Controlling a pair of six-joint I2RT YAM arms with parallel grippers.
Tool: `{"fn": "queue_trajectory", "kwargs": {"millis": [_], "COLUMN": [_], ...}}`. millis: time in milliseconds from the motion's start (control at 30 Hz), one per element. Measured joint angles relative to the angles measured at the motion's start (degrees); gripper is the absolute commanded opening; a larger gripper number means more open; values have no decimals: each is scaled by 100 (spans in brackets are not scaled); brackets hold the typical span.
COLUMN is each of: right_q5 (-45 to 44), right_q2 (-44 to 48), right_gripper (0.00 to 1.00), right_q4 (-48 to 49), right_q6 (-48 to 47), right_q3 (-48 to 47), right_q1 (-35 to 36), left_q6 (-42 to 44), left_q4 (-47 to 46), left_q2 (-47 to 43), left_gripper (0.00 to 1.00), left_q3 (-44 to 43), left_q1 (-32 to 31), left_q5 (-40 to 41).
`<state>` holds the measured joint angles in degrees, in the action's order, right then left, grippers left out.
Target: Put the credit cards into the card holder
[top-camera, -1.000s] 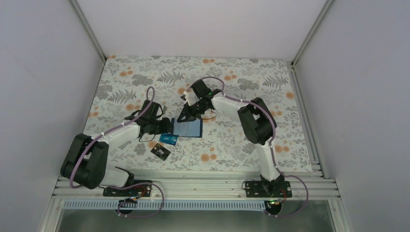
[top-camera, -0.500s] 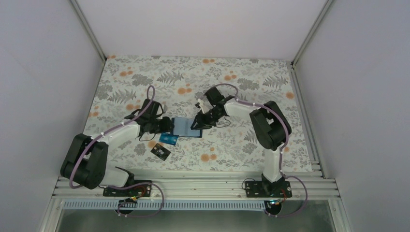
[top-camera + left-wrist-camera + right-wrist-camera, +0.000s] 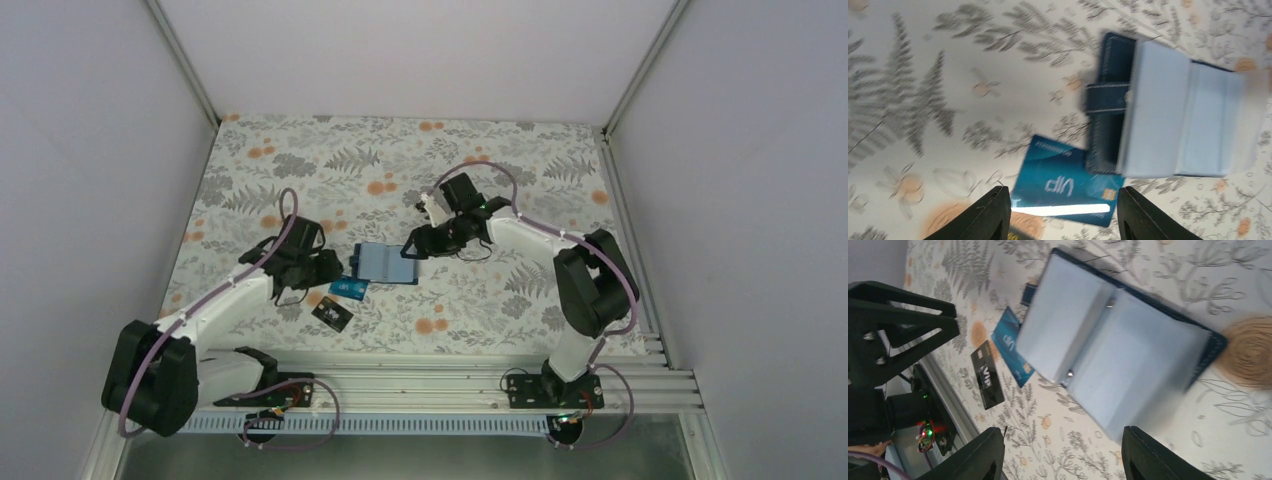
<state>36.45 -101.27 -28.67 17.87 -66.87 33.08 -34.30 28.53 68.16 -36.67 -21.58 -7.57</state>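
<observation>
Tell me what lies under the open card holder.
A corner of the teal-blue card slips under the card holder's edge. Anything else beneath is covered. The black card lies clear of it.

A robot-lab test booth: plain white wall panels point(image 3: 400, 50), aluminium frame rails point(image 3: 400, 385) and a floral-covered table point(image 3: 300, 160).

"VIP" on teal card point(image 3: 1063, 186), black card point(image 3: 988, 376)

desk point(image 3: 300, 170): I see a floral-print top | card holder point(image 3: 386, 264): lies open, flat, mid-desk | teal-blue card point(image 3: 348, 289): flat at holder's near-left corner | black card point(image 3: 332, 315): flat, just beside the teal-blue card
</observation>
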Motion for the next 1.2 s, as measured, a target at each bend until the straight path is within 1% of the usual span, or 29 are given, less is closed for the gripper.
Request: {"fn": "queue_trajectory", "kwargs": {"millis": [67, 167, 300, 400, 567, 733, 933, 1200], "right_q5": [-4, 33, 70, 83, 83, -11, -111, -133], "right_q2": [136, 175, 146, 142, 142, 234, 529, 997], "right_gripper": [62, 62, 62, 62, 62, 62, 62, 62], "right_q4": [66, 221, 365, 472, 651, 671, 699, 815], "right_q6": [-37, -42, -37, -15, 9, 11, 90, 254], "right_q3": [46, 101, 151, 164, 382, 726, 1088, 1397], "right_q1": [109, 411, 844, 1128, 1327, 1335, 1335, 1335], "left_q6": [-199, -581, -1054, -1263, -1355, -1375, -1438, -1716], "left_q4": [157, 428, 774, 811, 549, 101, -398, -634], "left_q2": [-201, -417, -407, -275, -26, -74, 46, 61], "left_gripper": [58, 58, 57, 56, 54, 53, 52, 51], "left_q3": [125, 352, 433, 442, 774, 922, 953, 1001], "left_q1": [-4, -37, -212, -354, -446, -546, -984, -1589], "left_q5": [140, 345, 717, 918, 1014, 997, 1014, 1021]}}
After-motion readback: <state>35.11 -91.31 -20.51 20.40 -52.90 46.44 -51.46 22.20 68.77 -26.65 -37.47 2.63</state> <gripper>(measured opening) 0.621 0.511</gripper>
